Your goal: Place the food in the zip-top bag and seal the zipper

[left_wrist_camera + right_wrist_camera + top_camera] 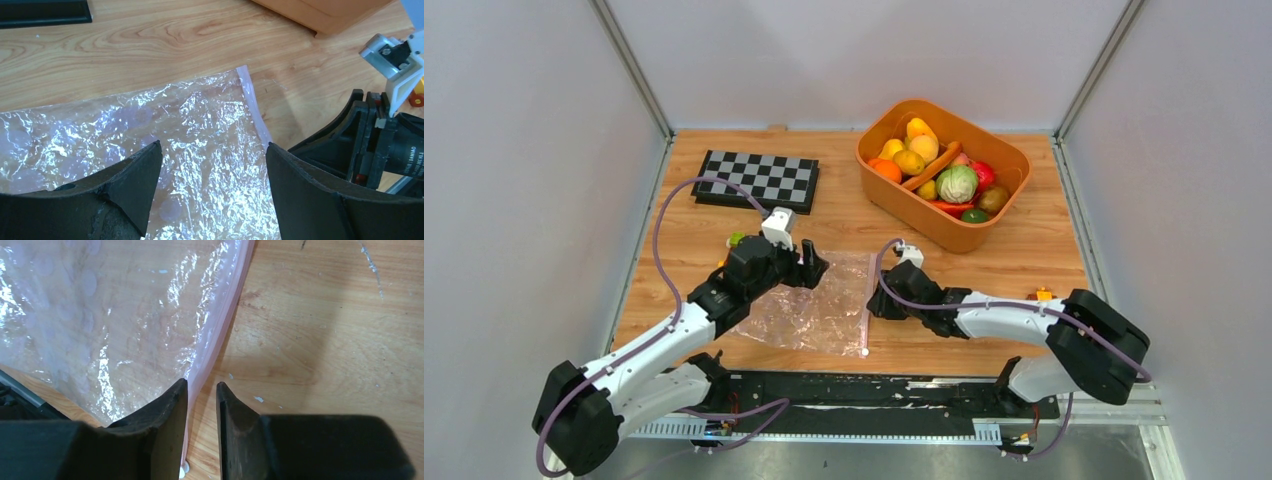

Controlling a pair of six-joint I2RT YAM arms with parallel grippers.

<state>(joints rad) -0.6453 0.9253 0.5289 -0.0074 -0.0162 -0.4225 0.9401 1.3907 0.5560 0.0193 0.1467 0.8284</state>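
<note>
The zip-top bag (809, 310) lies flat on the wooden table, with nothing visible inside it. The zipper (867, 300) runs along its right edge. The food (924, 150) is piled in the orange tub (1014, 205) at the back right. My left gripper (816, 268) is open, hovering over the bag's far part (200, 115) near the zipper (252, 100). My right gripper (876, 300) points down at the zipper (220, 330); its fingers (170, 410) stand a narrow gap apart, the strip at the left finger's inner edge and bare wood between them.
A checkerboard (759, 180) lies at the back left. Small toy blocks sit by the left arm (737, 238) and the right arm (1044, 293). Grey walls enclose the table. The right arm's wrist (385, 145) shows close to my left gripper.
</note>
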